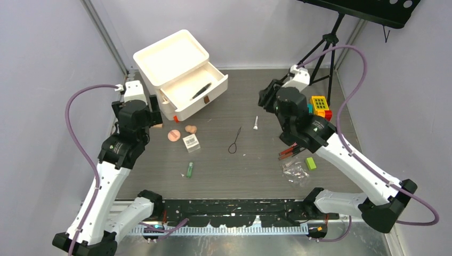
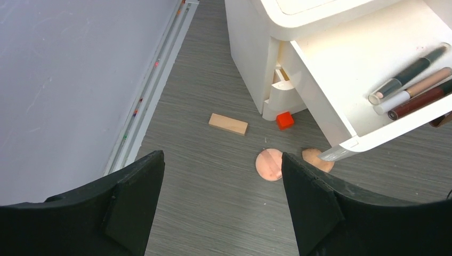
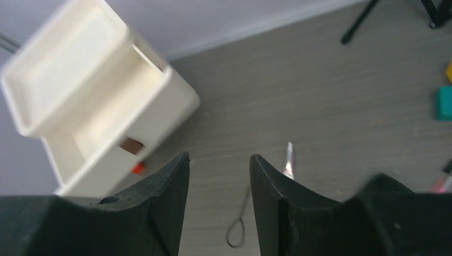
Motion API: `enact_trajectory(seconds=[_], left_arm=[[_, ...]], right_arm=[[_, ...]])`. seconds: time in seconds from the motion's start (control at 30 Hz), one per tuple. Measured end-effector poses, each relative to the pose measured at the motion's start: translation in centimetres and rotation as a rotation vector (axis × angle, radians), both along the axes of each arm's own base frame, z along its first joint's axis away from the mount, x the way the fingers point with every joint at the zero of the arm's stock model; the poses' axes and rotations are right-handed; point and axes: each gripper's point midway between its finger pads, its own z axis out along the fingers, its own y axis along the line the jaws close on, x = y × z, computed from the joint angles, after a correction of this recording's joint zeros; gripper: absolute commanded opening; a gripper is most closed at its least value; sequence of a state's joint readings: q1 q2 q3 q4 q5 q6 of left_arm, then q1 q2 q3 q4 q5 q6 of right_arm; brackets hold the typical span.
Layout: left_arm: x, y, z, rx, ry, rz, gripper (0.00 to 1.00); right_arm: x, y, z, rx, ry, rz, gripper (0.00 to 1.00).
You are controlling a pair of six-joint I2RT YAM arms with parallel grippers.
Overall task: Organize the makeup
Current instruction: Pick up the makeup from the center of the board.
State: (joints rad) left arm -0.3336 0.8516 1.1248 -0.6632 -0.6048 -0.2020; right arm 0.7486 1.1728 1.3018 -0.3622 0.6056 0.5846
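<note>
Left fingers (image 2: 133, 205) spread wide and right fingers (image 3: 160, 213) partly apart, both holding nothing

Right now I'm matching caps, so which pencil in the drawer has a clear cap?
The dark pencil, nearest the back of the drawer; the peach pencil ends white, the brown pencil dark.

Top view looks down on the whole tabletop (image 1: 256, 170); wrist views sit low, close, facing forward — all share the white drawer box (image 1: 170, 58).
</note>
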Motion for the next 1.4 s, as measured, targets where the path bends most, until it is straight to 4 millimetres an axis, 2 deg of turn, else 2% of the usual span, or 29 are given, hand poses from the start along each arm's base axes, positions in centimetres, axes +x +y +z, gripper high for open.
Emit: enact_trajectory(seconds=[0.17, 0.27, 0.5, 1.0, 1.2, 1.4], left_arm=[[0.4, 0.2, -0.6, 0.008, 0.023, 0.013, 0.82], [0.6, 0.2, -1.0, 0.012, 0.035, 0.016, 0.82], [0.6, 0.4, -1.2, 0.014, 0.042, 0.021, 0.81], [0.7, 0.3, -1.3, 0.005, 0.043, 0.013, 0.82], [0.7, 0.3, -1.3, 0.000, 0.044, 0.013, 0.82], [0.7, 0.6, -1.3, -0.003, 0.045, 0.020, 0.82]], right_arm=[[-2.0, -1.9, -8.3, -0.159, 0.187, -0.002, 0.52], [-3.1, -3.0, -12.2, -0.232, 0.290, 0.000, 0.53], [-4.2, -3.4, -15.2, -0.251, 0.379, 0.012, 0.56], [-4.4, -1.4, -22.3, -0.302, 0.582, 0.063, 0.58], [-4.6, -0.9, -23.7, -0.306, 0.626, 0.075, 0.62], [-4.0, -0.3, -23.5, -0.314, 0.637, 0.089, 0.67]])
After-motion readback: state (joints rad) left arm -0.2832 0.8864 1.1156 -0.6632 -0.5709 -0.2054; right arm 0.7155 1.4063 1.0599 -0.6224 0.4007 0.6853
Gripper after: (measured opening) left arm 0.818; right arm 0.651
